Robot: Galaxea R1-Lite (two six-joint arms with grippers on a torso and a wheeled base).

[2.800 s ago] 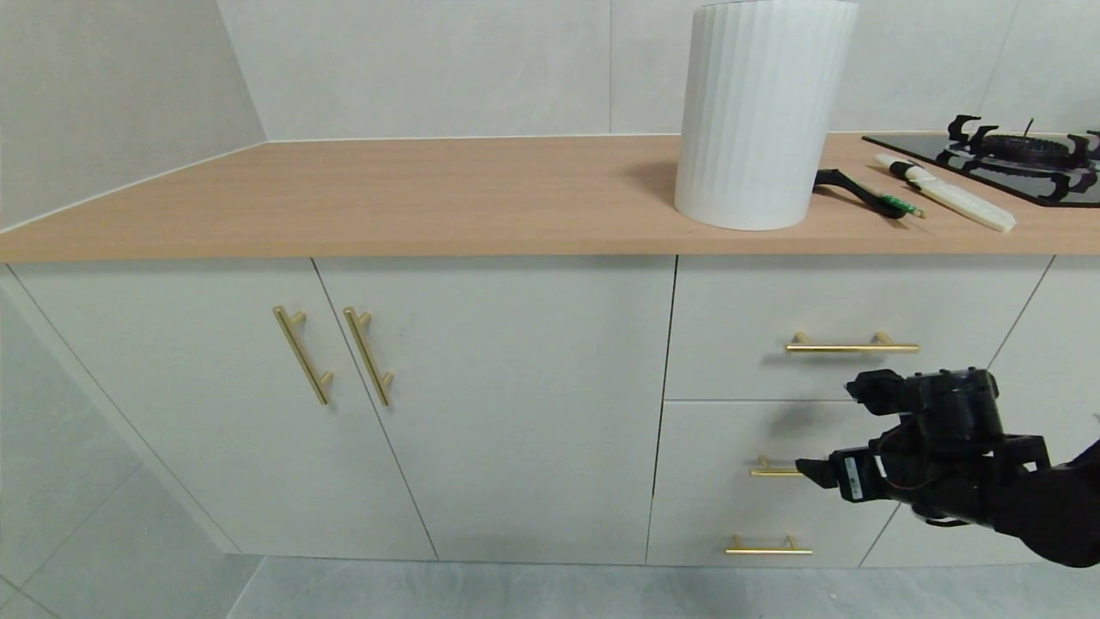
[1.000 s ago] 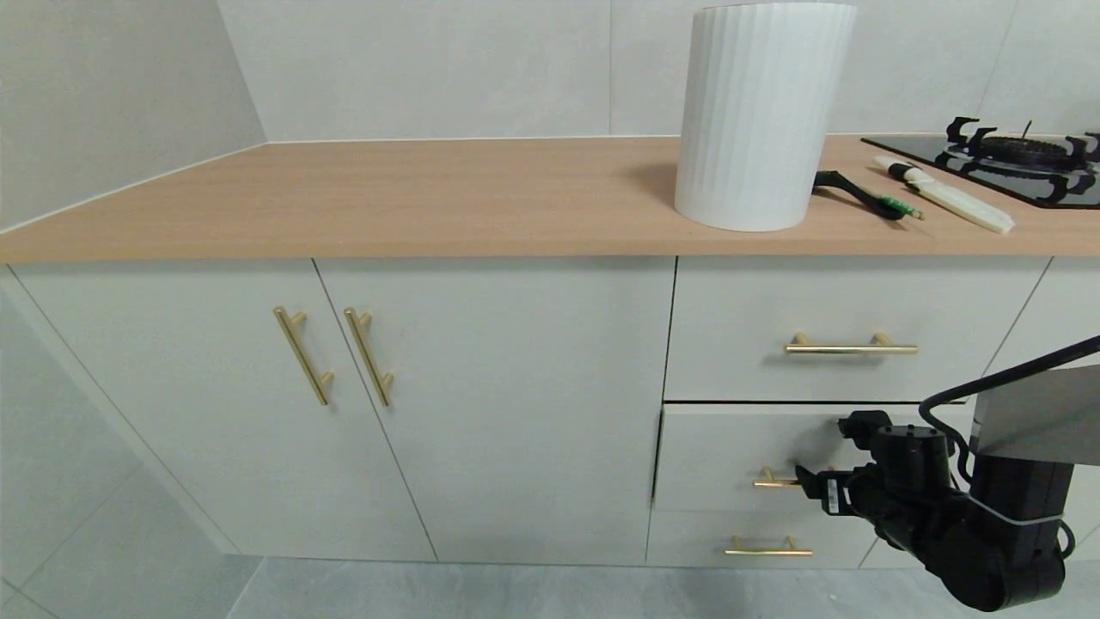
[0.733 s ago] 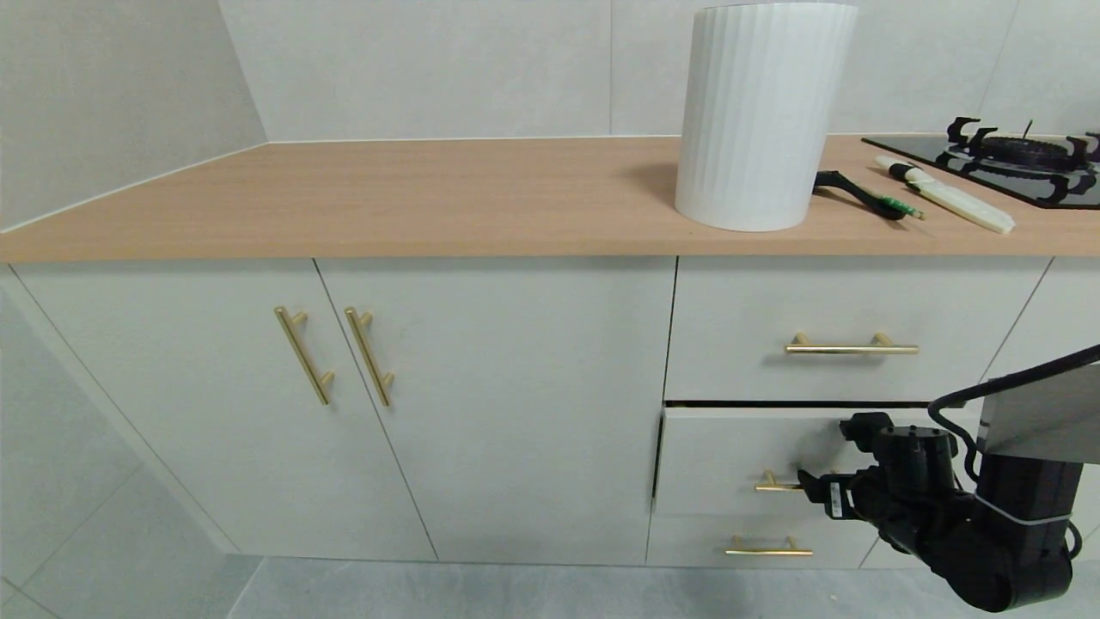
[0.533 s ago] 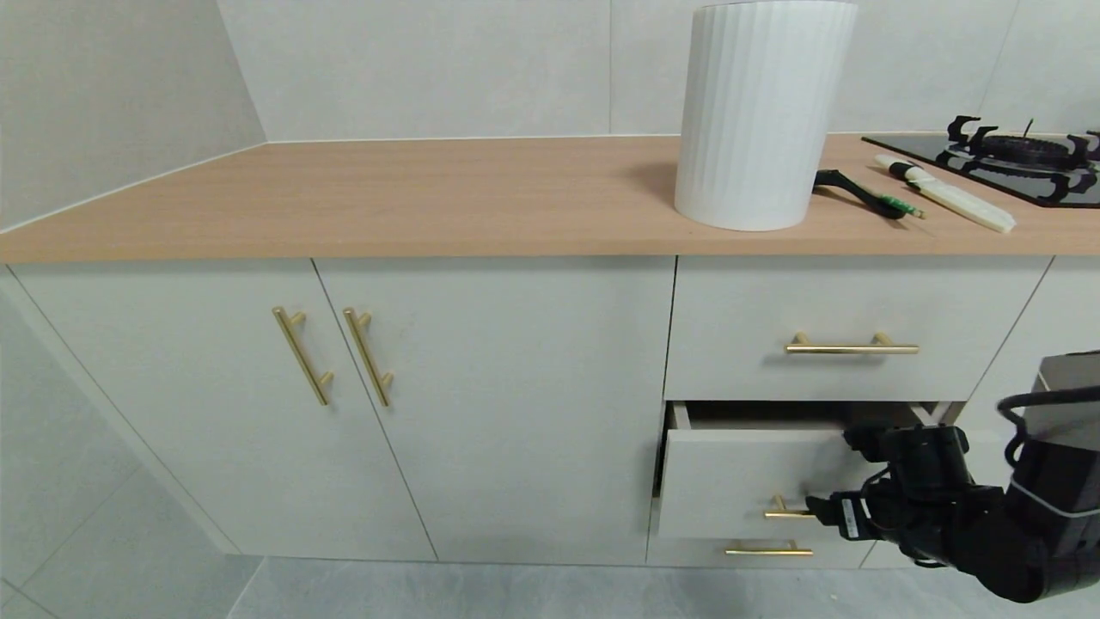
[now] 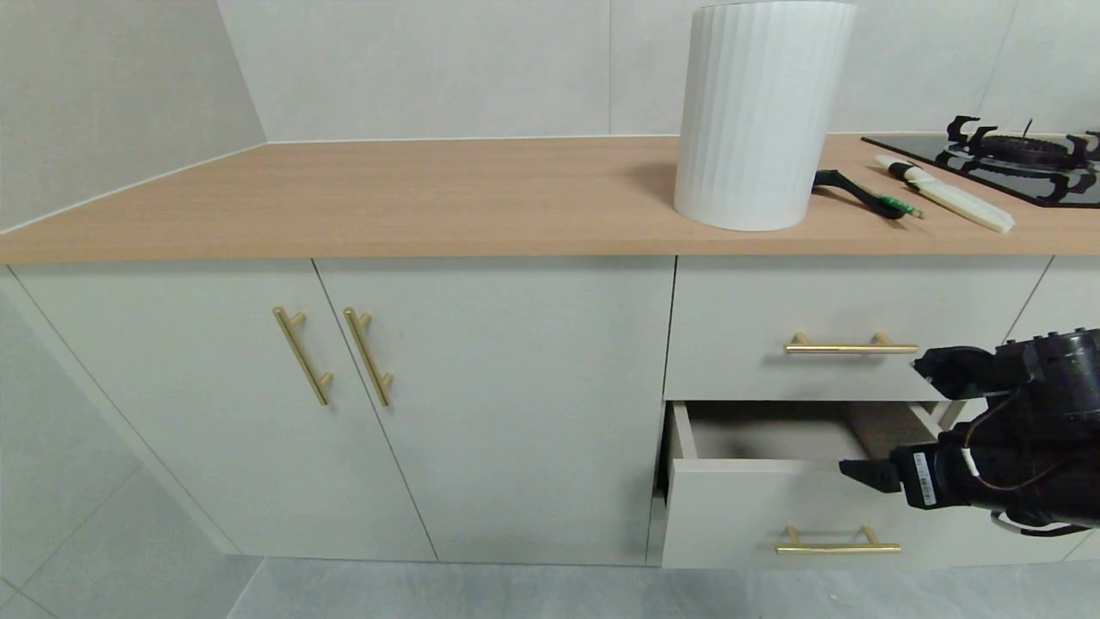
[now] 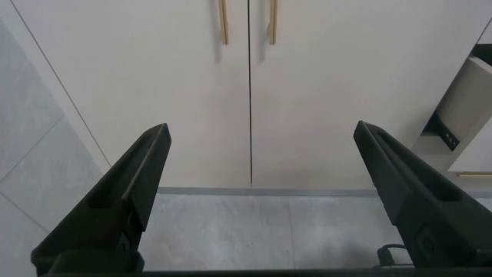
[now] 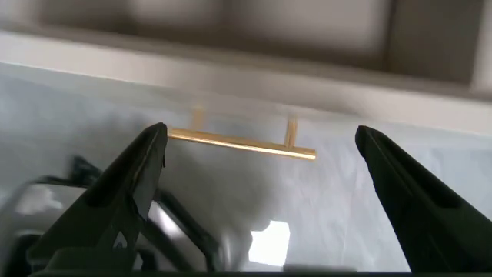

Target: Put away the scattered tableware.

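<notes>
Two utensils lie on the wooden counter beside the hob: a black-handled one with a green part and a white one with a dark band. Below them the middle drawer stands pulled out, its brass handle free. My right gripper hangs open at the drawer's right front corner, above the handle and holding nothing. The right wrist view shows the right gripper open over that handle. My left gripper is open and empty, low before the double cabinet doors.
A tall white ribbed container stands on the counter, left of the utensils. A black gas hob fills the far right. The top drawer is closed. Two doors with brass handles are closed at the left. Grey floor tiles lie below.
The middle drawer has slid out toward me, drawn by the right gripper on its handle. That gripper has since moved up and right.
</notes>
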